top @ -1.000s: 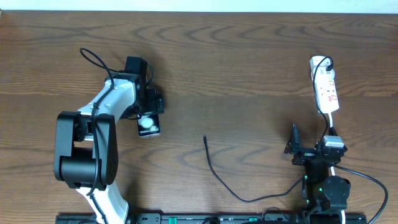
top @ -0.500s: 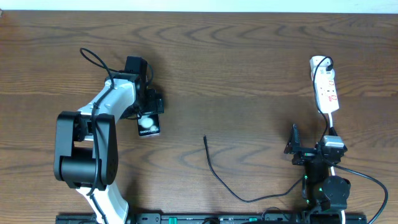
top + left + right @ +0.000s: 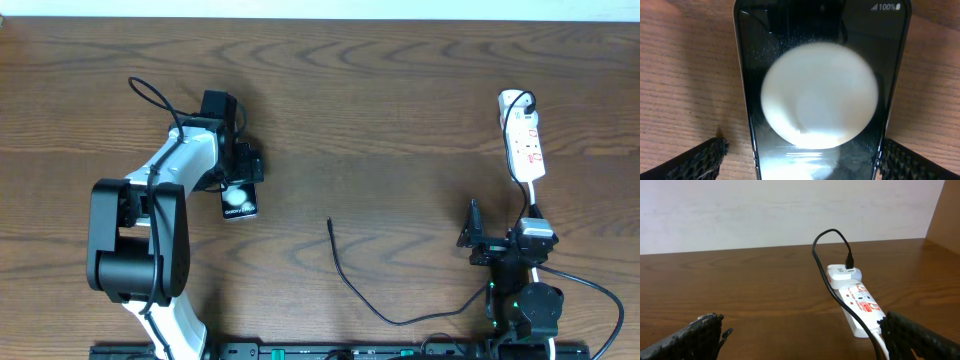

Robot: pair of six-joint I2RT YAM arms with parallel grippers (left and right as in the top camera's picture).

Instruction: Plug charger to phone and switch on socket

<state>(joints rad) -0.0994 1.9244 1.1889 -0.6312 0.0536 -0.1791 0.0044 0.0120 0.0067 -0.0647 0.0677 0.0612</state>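
The phone (image 3: 239,203) lies flat on the table, its screen showing a round white spot. In the left wrist view the phone (image 3: 820,100) fills the middle of the frame. My left gripper (image 3: 242,178) (image 3: 800,160) is open, with one finger on each side of the phone; the left finger stands clear of its edge. The charger (image 3: 350,280) is a thin black cable lying loose mid-table, its free plug tip at the upper end. The socket (image 3: 523,140) (image 3: 860,302) is at the far right, with the charger cable (image 3: 825,280) plugged into an adapter on it. My right gripper (image 3: 476,238) (image 3: 802,335) is open and empty, short of the socket.
A white cord (image 3: 530,195) runs from the socket toward the right arm's base. The left arm's black cable loops at the back left (image 3: 150,95). A wall stands behind the table in the right wrist view.
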